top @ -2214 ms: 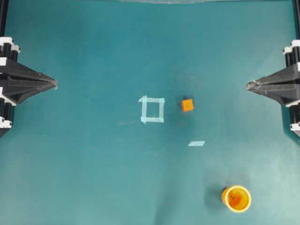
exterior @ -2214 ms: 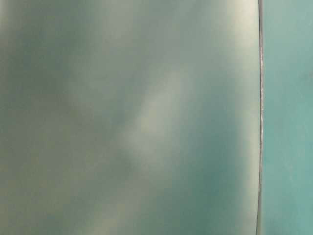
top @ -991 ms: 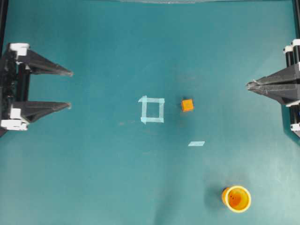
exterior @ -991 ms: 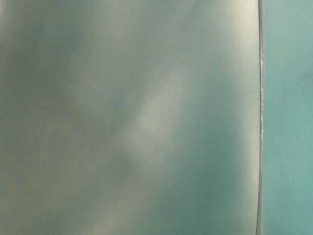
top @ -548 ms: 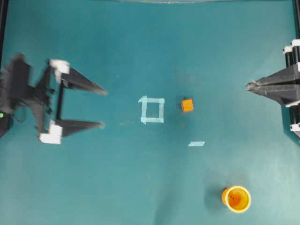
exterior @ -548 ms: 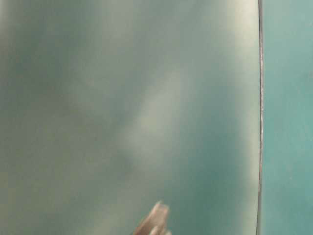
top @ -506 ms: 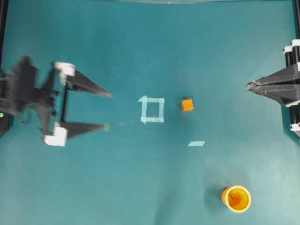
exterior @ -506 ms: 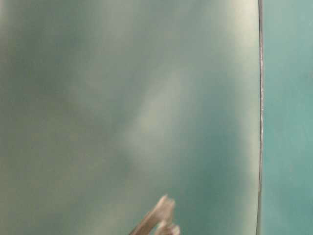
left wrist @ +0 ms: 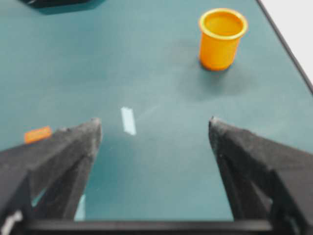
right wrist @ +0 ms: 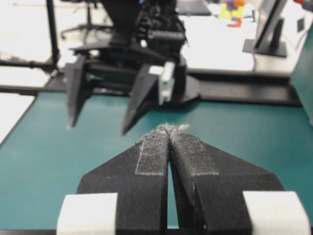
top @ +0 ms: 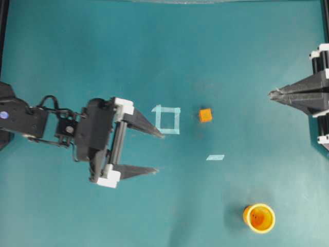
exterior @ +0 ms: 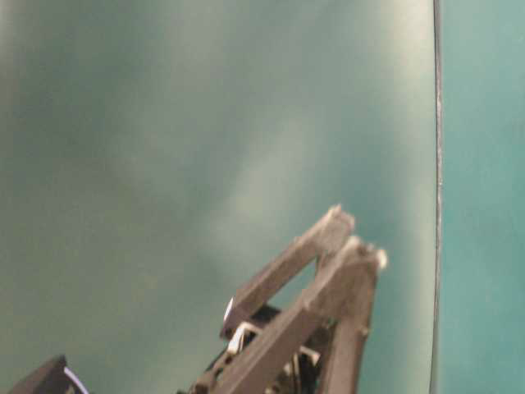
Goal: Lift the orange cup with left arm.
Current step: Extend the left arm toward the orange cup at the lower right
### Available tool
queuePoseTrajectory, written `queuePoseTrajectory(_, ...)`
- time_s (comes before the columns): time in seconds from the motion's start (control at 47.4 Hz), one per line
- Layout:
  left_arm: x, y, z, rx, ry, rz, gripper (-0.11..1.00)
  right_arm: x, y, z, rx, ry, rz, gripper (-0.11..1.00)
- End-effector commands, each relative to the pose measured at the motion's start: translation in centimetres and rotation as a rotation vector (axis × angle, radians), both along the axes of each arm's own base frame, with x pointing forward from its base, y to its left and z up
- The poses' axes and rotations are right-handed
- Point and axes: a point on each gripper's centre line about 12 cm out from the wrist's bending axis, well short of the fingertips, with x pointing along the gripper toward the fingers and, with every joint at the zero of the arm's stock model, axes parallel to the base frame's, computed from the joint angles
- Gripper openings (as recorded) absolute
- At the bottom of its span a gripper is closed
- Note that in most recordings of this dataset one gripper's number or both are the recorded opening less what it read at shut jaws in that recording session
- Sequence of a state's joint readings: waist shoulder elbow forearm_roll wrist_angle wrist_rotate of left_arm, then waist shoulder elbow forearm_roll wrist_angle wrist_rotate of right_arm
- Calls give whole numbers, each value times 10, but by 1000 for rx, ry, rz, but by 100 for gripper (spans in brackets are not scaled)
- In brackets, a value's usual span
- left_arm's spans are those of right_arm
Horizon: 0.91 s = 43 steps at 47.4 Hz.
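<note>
Left gripper (top: 160, 153) spread wide, empty, orange cup (top: 259, 218) well apart, upright

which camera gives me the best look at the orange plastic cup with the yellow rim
The left wrist view: the round orange plastic cup with the pale yellow rim stands upright there, side wall and opening both visible, ahead of the open fingers. The overhead view shows it only from above. The table-level and right wrist views do not show it.

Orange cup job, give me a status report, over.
Left pincer open, holding nothing, short of target. Right pincer shut, parked at the edge. Small orange plastic cup with pale yellow rim upright on the teal table, untouched. Nothing in the path.
</note>
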<state>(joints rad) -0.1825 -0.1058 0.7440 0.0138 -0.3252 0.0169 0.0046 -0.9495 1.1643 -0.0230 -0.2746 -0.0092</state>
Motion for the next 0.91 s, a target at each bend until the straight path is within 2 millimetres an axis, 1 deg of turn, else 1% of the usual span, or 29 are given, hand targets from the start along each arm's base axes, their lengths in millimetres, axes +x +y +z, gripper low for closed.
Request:
queuePoseTrajectory(0.0, 9, -7, 12, -9, -36, -12, 86, 2, 0, 13, -1, -32, 2, 0)
queuePoseTrajectory(0.316, 35, -20, -4, -15, -31, -28, 86, 2, 0, 12, 2, -31, 2, 0)
queuePoseTrajectory(0.422, 46, -24, -11, -31, -70, -31, 86, 3, 0, 12, 5, -29, 2, 0)
queuePoseTrajectory(0.548, 54, -27, -13, -77, -142, -27, 86, 3, 0, 11, 8, -26, 3, 0)
queuePoseTrajectory(0.696, 55, -31, -12, -116, -207, -34, 85, 3, 0, 11, 11, -26, 3, 0)
queuePoseTrajectory(0.886, 54, -38, -12, -117, -219, -53, 85, 4, 0, 11, 11, -23, 3, 0)
